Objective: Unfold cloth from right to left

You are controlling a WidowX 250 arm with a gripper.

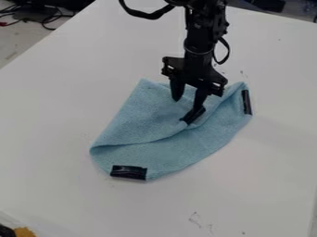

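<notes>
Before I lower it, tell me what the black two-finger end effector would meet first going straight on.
Most likely the light blue cloth, at its folded-over corner with the black tape strip; one view leaves unclear whether the end effector touches it.

White tabletop (62,111), dark scuffs (195,218) toward bottom; pale floor (12,45) beyond, upper left, tangled dark cables (47,20) there.
</notes>
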